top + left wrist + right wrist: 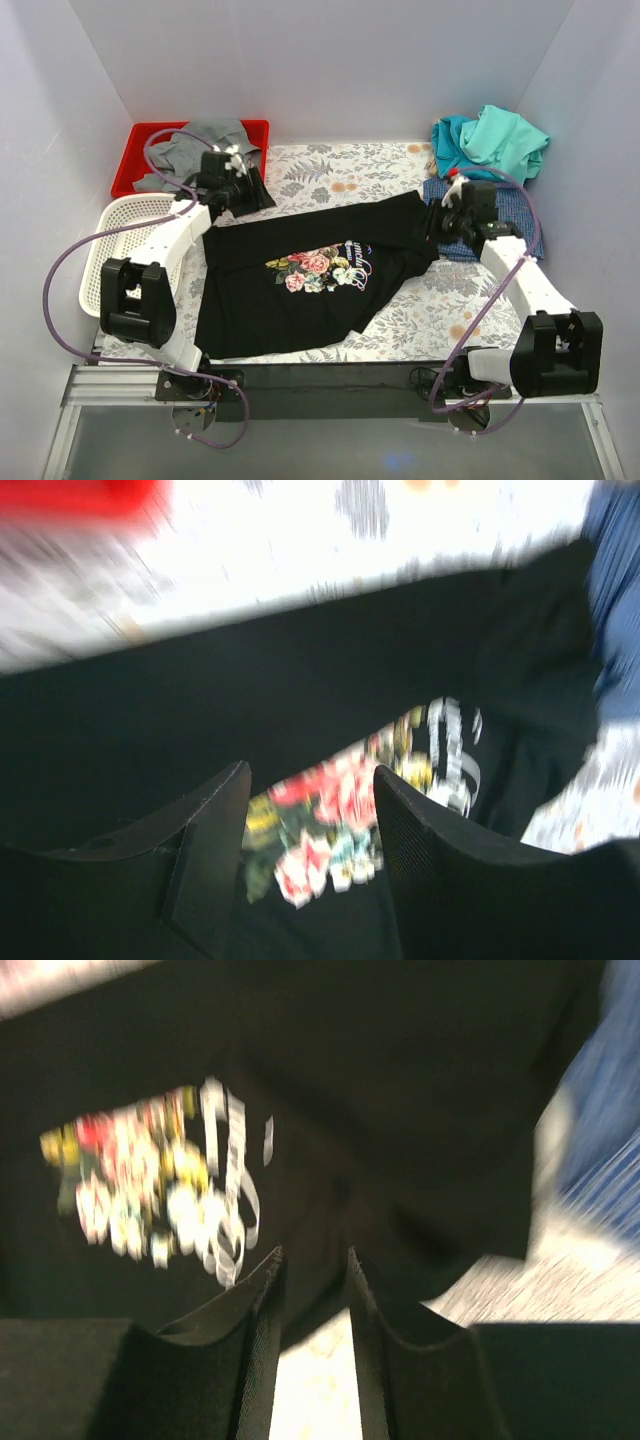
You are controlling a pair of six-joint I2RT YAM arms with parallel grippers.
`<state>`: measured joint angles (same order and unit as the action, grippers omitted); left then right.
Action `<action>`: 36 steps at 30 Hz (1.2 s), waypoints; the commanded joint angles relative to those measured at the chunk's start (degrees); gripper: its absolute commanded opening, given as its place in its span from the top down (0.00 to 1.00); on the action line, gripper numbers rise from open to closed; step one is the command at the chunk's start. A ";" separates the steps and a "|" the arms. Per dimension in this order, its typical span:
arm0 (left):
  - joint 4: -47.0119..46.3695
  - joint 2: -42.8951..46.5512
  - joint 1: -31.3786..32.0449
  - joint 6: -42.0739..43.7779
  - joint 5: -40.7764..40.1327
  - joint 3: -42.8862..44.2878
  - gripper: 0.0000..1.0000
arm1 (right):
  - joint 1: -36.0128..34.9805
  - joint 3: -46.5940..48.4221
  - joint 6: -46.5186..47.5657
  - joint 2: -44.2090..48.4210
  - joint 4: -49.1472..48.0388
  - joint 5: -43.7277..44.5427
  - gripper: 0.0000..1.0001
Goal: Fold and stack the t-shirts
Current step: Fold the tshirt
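Note:
A large black t-shirt point(300, 300) with a rose print point(318, 268) lies spread flat in the middle of the table. My left gripper point(238, 195) hovers over its far left corner. In the left wrist view that gripper point(310, 770) is open, and the blurred print point(330, 830) shows through the empty gap. My right gripper point(442, 220) is above the shirt's right sleeve; it point(315, 1252) stands open with nothing between the fingers, the black cloth point(400, 1090) just beyond them. Teal and mint t-shirts point(490, 142) are piled at the back right. A blue-checked one point(525, 232) lies under the right arm.
A red bin point(145, 150) holding grey cloth point(205, 140) sits at the back left. A white mesh basket point(120, 225) stands at the left edge beside the left arm. A floral cloth point(430, 300) covers the table, and walls close in on three sides.

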<state>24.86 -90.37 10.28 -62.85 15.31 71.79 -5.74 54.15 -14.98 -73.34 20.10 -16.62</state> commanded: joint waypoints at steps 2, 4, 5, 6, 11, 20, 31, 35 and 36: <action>-0.96 -1.91 6.93 -1.57 4.47 -6.31 0.50 | -3.22 -10.35 -6.81 7.23 1.09 -5.08 0.65; -2.10 -3.05 9.13 -2.98 3.94 -6.40 0.50 | -4.63 -12.83 -7.86 10.49 1.00 -5.53 0.69; -2.27 -4.80 9.58 -3.42 4.02 -6.31 0.50 | -5.07 -14.93 -9.26 11.28 1.17 -5.35 0.70; -2.88 -5.60 9.93 -4.03 3.76 -6.14 0.50 | -5.94 -16.17 -9.80 12.42 1.00 -5.00 0.71; -2.19 -10.96 11.69 -4.30 2.79 -3.33 0.51 | -8.93 -19.95 -12.35 12.70 2.31 -2.89 0.73; -1.66 -16.33 14.76 -4.30 0.51 -1.12 0.52 | -11.75 -23.47 -14.99 10.85 1.53 1.24 0.64; -2.45 -17.65 15.91 -4.38 -2.30 -1.74 0.40 | -12.46 -26.20 -16.48 5.58 -8.92 1.95 0.55; -2.10 -18.00 15.91 -4.56 -2.74 -1.39 0.20 | -12.63 -26.03 -17.10 2.77 -12.36 2.03 0.55; -2.10 -18.18 15.91 -4.48 -2.39 -1.48 0.20 | -12.63 -25.94 -17.27 1.72 -12.71 2.03 0.55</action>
<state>22.31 -107.96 26.11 -67.85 15.77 69.65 -17.93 28.21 -31.35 -70.04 12.53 -14.70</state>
